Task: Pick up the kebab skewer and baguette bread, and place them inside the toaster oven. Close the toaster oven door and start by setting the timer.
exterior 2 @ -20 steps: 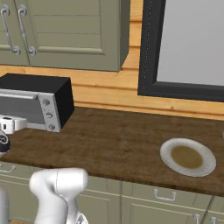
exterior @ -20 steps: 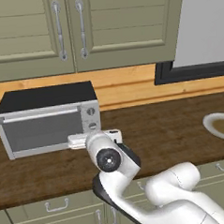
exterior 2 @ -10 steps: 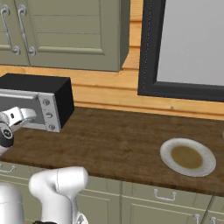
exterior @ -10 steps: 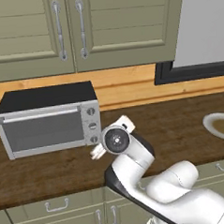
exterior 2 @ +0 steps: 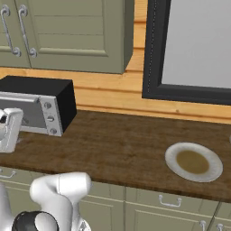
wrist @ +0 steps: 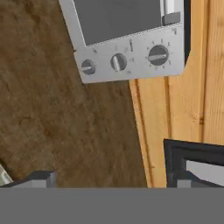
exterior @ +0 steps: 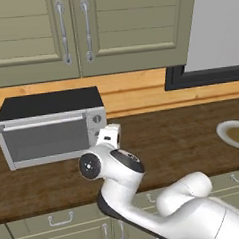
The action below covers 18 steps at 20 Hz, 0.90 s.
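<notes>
The toaster oven [exterior: 49, 127] stands on the dark wooden counter [exterior: 182, 137] against the light wood backsplash [exterior: 135, 93], below a row of olive-green wall cabinets [exterior: 86, 33]. The unit has a black top and a silver-grey front. The toaster oven door [exterior: 46, 138] is in the closed, upright position, with its bar handle along the top edge. A vertical column of three control knobs [wrist: 118, 61] sits on the panel at the right side of the door; in the hand view, which is rolled, the same three knobs appear in a row along the panel edge. In the right base view the toaster oven [exterior 2: 38, 106] is at the far left of the counter, and a round plate [exterior 2: 194, 162] with a tan centre lies well apart from it toward the right; the left base view shows this plate [exterior: 235, 134] at its right edge. A dark-framed window [exterior 2: 189, 49] is set into the wall above the plate. The gripper [wrist: 113, 180] is positioned just in front of the knob panel, at the right end of the oven, and points toward the counter and backsplash beside it. Its jaws are spread wide, with one dark fingertip at each lower side of the hand view, and nothing lies between them. The gripper is not in contact with the oven. Neither the kebab skewer nor the baguette bread can be located on the counter.
</notes>
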### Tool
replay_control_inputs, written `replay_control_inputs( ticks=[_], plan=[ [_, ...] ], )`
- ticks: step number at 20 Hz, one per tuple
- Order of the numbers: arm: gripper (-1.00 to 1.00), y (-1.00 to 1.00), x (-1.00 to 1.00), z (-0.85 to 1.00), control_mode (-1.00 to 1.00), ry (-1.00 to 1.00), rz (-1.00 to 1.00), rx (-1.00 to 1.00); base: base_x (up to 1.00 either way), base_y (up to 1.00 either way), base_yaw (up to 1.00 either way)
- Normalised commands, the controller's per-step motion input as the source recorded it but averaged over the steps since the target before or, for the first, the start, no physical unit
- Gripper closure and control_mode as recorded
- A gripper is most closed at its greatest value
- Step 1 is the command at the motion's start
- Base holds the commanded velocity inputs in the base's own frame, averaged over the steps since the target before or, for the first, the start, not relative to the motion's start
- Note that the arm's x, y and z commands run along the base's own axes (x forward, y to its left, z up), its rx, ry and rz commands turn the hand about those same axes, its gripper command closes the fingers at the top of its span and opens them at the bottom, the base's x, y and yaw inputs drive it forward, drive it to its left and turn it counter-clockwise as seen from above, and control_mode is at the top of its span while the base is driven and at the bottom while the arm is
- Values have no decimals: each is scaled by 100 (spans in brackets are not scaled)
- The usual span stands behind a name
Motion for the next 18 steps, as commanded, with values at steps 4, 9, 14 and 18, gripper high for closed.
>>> replay_control_inputs(
  ticks=[4, 9, 14, 18],
  plan=[
    [-100, -52, 4, -41, -100, 34, 56, -57, 0, 0, 0],
    [-100, -19, 47, -19, -100, 49, 52, -49, 0, 0, 0],
    [-100, 21, 15, -15, -100, 23, 40, -47, 0, 0, 0],
    [-100, 53, 36, -38, -100, 5, 25, -48, 0, 0, 0]
  ],
)
